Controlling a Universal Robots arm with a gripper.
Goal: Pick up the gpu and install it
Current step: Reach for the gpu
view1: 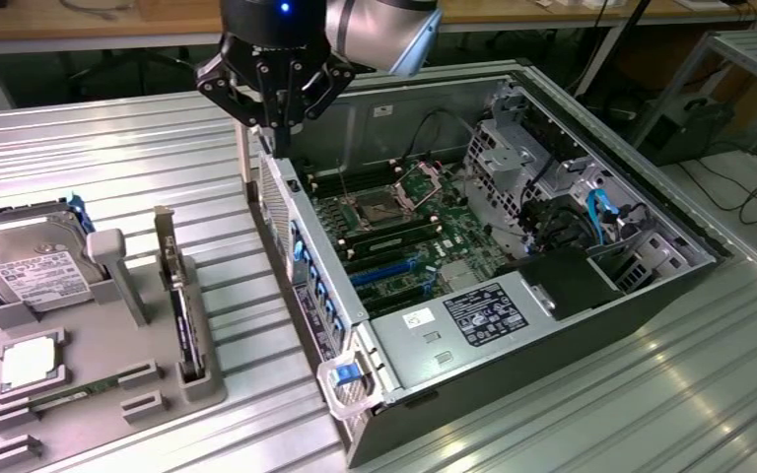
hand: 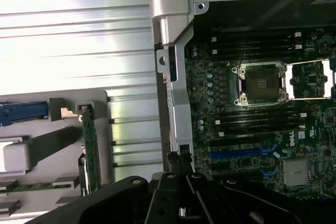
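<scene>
Ribbed silver sheet-metal tabletop [view1: 129, 158] all round, and toward the exterior view's left the gpu [view1: 182, 330] stands on edge in a slot of a grey plastic holder [view1: 109, 330]. It's a thin dark card with a pale metal bracket [view1: 165, 241] rising at its far end. Edge-on like this, its faces are hidden, and from the wrist it reads as a narrow green strip. Nothing touches it.

Just beside it in the same holder lie a silver labelled hard drive [view1: 24, 261] and a small square silver chip [view1: 33, 360]. The holder's near corner is cut off by the frame.

Well apart from the card, the pincer [view1: 277, 131] hangs over the rear wall of the open computer case [view1: 536, 394], black fingers drawn together to a point, nothing between them. In the wrist view its dark linkage covers part of the motherboard [hand: 247, 145].

Inside the case: a green board, a square processor socket [view1: 381, 207] with its frame flipped open, blue slots [view1: 385, 268] and a black shroud [view1: 570, 281].
</scene>
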